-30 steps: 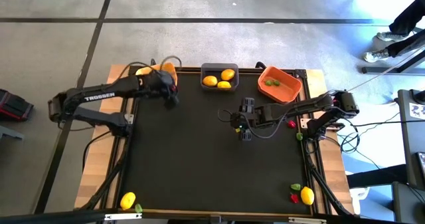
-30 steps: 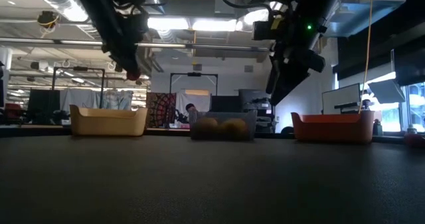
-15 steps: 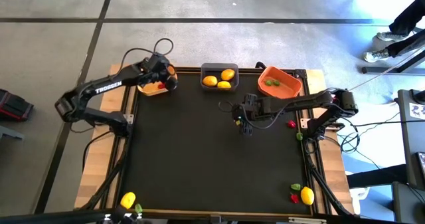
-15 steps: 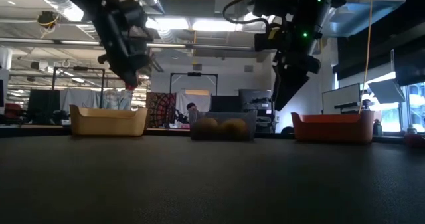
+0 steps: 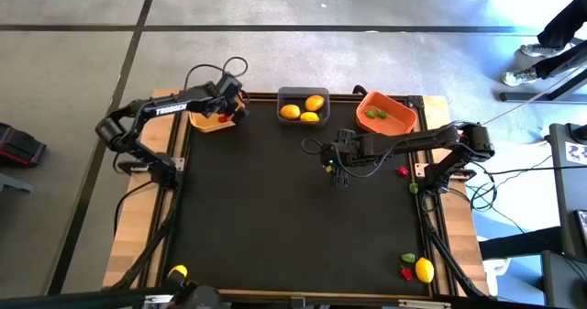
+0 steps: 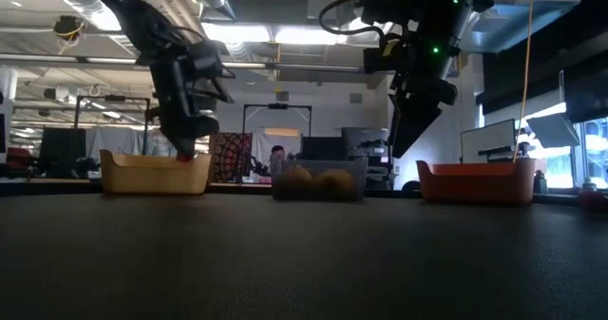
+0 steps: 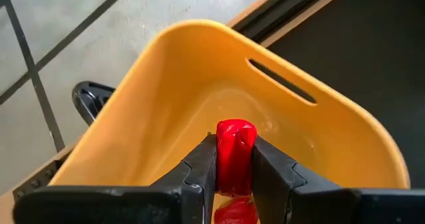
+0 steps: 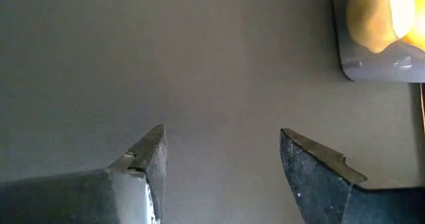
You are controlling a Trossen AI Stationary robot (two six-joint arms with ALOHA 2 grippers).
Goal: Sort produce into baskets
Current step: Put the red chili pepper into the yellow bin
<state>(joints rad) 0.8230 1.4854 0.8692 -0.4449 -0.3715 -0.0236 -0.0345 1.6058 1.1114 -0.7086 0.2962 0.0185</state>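
Your left hand [image 7: 234,174] is clamping a red piece [image 7: 235,154] over the yellow-orange basket [image 5: 213,121] at eleven o'clock on the surface [image 5: 275,217]; your right hand [image 5: 337,173], fingers apart and holding nothing, is hovering near centre, just below the dark grey basket [image 5: 304,105] of lemons [image 5: 291,112].

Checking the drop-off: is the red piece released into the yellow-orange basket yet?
No: the left gripper is shut on the red piece over the yellow-orange basket.

The left gripper [image 6: 182,149] holds a red piece [image 6: 181,155] over the yellow-orange basket [image 6: 155,174].
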